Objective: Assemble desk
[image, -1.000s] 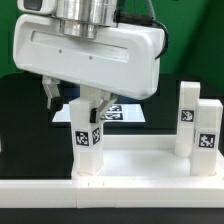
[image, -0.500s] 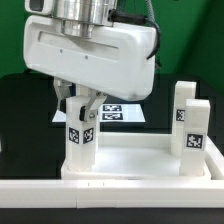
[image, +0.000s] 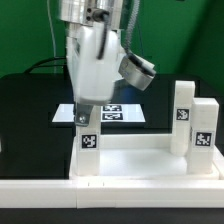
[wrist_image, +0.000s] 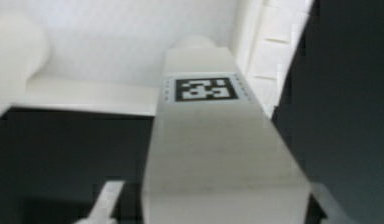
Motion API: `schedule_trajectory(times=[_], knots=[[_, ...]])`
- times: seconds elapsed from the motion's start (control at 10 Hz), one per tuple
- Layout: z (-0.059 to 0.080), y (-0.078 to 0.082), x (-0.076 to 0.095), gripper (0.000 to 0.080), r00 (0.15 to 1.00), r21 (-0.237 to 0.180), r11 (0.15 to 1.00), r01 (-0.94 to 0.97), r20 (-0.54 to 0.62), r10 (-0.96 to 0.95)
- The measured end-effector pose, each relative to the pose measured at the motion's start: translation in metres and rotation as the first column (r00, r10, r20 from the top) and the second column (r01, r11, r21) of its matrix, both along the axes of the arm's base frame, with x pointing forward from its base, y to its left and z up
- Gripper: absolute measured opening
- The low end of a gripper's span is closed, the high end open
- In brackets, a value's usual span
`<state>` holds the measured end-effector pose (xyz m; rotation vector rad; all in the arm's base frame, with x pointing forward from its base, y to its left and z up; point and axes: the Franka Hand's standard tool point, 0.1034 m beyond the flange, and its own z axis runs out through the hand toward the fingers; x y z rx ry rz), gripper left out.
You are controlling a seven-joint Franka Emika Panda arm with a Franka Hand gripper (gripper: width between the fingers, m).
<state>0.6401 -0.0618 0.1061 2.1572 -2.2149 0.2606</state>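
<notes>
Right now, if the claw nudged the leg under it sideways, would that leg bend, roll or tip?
The leg looks like a stiff block, so bending is unlikely. Its flat faces shouldn't roll. Tall and narrow, standing on the desk top, it could tip if not held.

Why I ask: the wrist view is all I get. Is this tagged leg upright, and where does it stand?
Observer: Yes. The leg stands upright at the desk top's corner on the exterior view's left.
Operator: Any other legs around?
Observer: A second leg and a third leg stand side by side on the exterior view's right.
Operator: And the jaws?
Observer: The gripper sits straight over the leg's top. I cannot tell whether the jaws clamp it.
</notes>
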Motion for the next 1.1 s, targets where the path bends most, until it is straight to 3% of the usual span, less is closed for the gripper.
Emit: schedule_trajectory(times=[0.5, 0.7, 1.1], knots=[[0.0000, 0.0000, 0.0000, 0.0304, 1.000, 0.000, 1.000, 0.000, 0.000, 0.000], [0.0000, 0.0000, 0.0000, 0.0611, 1.000, 0.000, 1.000, 0.000, 0.000, 0.000], [0.0006, 0.0006, 0.0004, 0.0648, 0.998, 0.008, 0.998, 0.068, 0.018, -0.068]])
